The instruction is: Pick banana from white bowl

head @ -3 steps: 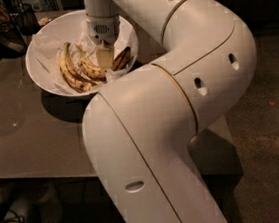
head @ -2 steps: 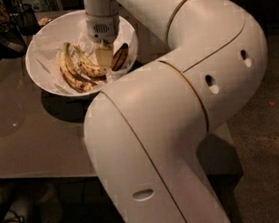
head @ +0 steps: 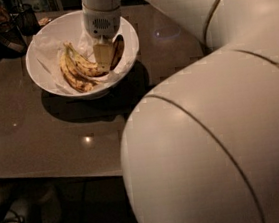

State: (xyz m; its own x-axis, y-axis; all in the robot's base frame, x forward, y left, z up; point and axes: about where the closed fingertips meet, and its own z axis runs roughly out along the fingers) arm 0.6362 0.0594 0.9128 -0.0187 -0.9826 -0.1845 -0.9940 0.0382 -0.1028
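Note:
The white bowl [head: 51, 86] stands on the table at the upper left and is lined with crumpled white paper. In it lies the banana [head: 77, 69], a joined pair with yellow, brown-speckled skin, on the left half of the bowl. A darker brown banana piece [head: 118, 50] leans against the right inner wall. My gripper [head: 103, 57] reaches straight down into the bowl from above, between the yellow pair and the dark piece, with its tip at the right end of the pair. Its wrist [head: 101, 17] hides the bowl's back rim.
The brown glossy table [head: 42, 139] carries the bowl; its front edge runs across the lower left. Dark containers [head: 4, 28] stand at the far left corner. My large white arm [head: 218, 139] fills the right and lower part of the view.
The arm's elbow has swung closer and fills more of the right side. The gripper stays down in the bowl at about the same place. The dark banana has shifted toward the back, and the right yellow banana's stem to the left.

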